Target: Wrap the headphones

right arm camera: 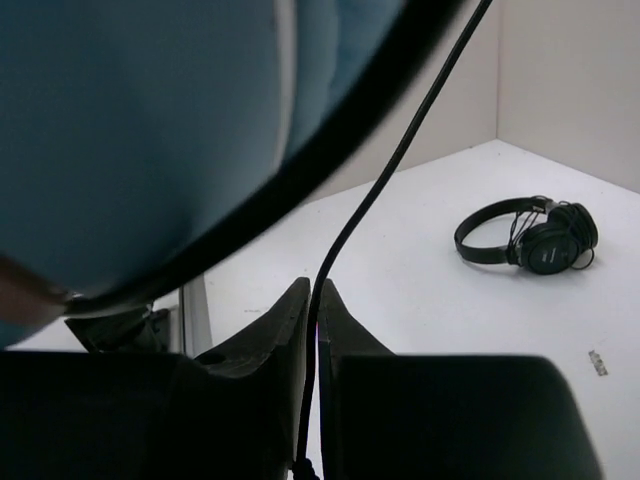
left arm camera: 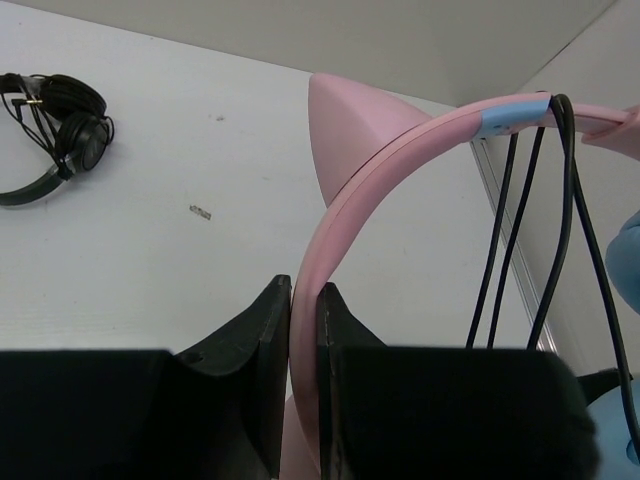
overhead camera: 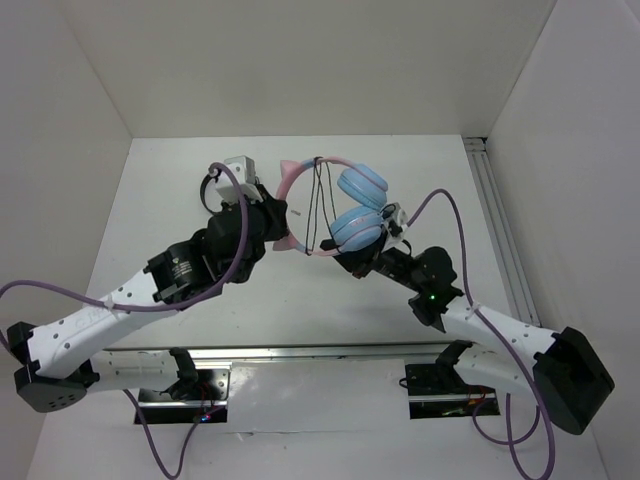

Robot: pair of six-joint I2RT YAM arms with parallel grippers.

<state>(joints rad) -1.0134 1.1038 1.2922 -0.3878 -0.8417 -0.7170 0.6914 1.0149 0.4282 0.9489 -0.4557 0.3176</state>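
white table (left arm camera: 130,270) with small black headphones (left arm camera: 62,130) and a tiny scrap (left arm camera: 200,212) nearby

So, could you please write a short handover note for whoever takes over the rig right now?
Left tool: shut on the headband.
Right tool: shut on the cable.
Headphones are held up between the arms; black headphones lie aside on the table.
Done: several cable strands hang looped over the headband.
Left: wrap the remaining cable; how much remains is not visible.

Bright, even white light; shadows soft.
Glare along near table (overhead camera: 300,351) edge; ear cup (right arm camera: 130,130) blurred, dark in right wrist view.
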